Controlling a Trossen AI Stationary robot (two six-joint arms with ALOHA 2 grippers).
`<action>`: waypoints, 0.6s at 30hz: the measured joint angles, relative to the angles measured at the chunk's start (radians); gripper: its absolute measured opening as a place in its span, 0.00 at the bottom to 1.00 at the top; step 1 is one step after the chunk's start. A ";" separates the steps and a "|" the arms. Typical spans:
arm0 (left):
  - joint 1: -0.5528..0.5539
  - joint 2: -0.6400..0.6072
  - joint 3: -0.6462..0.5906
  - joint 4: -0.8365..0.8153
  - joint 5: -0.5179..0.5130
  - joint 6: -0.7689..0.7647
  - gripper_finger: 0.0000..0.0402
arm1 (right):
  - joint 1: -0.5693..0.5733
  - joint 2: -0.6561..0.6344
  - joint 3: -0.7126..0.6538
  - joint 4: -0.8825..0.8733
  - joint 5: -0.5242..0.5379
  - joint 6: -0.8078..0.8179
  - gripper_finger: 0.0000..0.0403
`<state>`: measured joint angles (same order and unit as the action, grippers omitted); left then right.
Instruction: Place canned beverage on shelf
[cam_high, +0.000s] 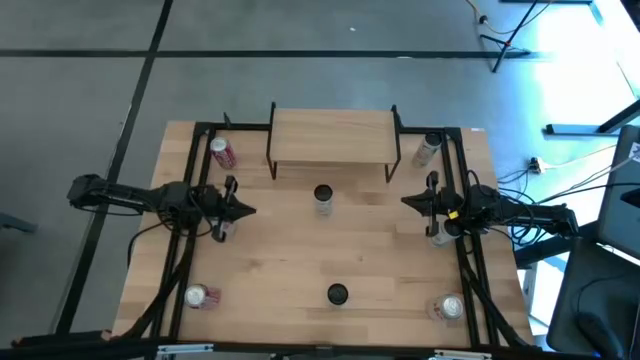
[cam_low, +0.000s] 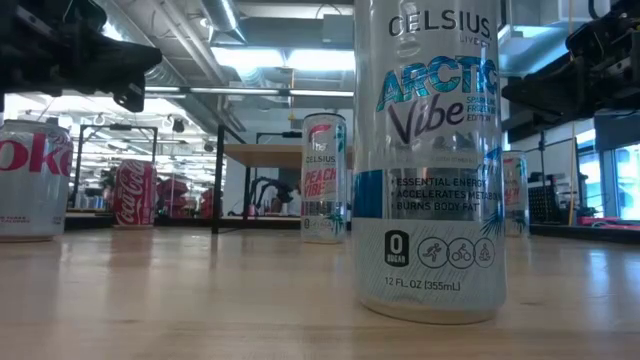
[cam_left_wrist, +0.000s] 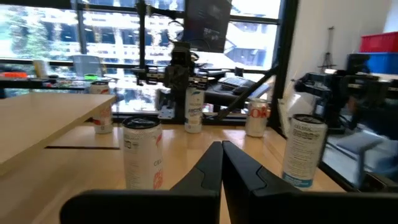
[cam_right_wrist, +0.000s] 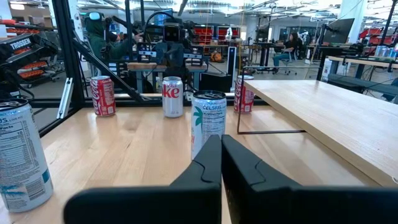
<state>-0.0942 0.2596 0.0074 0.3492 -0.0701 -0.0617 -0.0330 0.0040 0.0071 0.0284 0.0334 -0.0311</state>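
A: What can we read on the cans?

B: In the low view the nearest can (cam_low: 430, 160) says "CELSIUS", "ARCTIC Vibe", "0 SUGAR" and "12 FL OZ (355mL)". Behind it we see a second Celsius can (cam_low: 324, 178) marked "PEACH VIBE". At the left a silver can (cam_low: 33, 180) shows the red letters "oke", and a red Coca-Cola can (cam_low: 134, 193) stands farther back.

A: And from the wrists?

B: The right wrist view gives us a "CELSIUS" can (cam_right_wrist: 208, 121) straight ahead, a silver can (cam_right_wrist: 172, 96) with "ke" in red, and two red cans (cam_right_wrist: 102, 96) near the table's far edge. A nutrition panel faces us on the can at the side (cam_right_wrist: 22, 155).

A: Where is the shelf?

B: The shelf (cam_high: 331, 137) stands at the back middle of the table (cam_high: 270, 260), its plank top bare. From above, one can (cam_high: 323, 198) stands just in front of it, upright, another just to the right of it.

A: Are any cans open?

B: We cannot tell.

A: The claws?

B: The left gripper (cam_high: 248, 211) hangs above the table's left side, fingers clenched on nothing. The right gripper (cam_high: 408, 201) hangs over the right side, likewise clenched and empty
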 joint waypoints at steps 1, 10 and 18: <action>0.000 0.000 0.000 0.010 -0.025 0.014 0.00 | 0.000 0.000 0.000 0.000 0.000 0.000 0.00; 0.000 0.000 0.000 0.166 -0.085 0.054 0.00 | 0.000 0.000 -0.001 0.032 0.003 0.009 0.00; 0.003 0.022 0.035 0.269 -0.194 0.104 0.00 | 0.000 0.010 -0.001 0.210 0.047 0.088 0.00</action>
<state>-0.0913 0.2819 0.0422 0.6182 -0.2642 0.0426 -0.0334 0.0137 0.0059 0.2385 0.0803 0.0571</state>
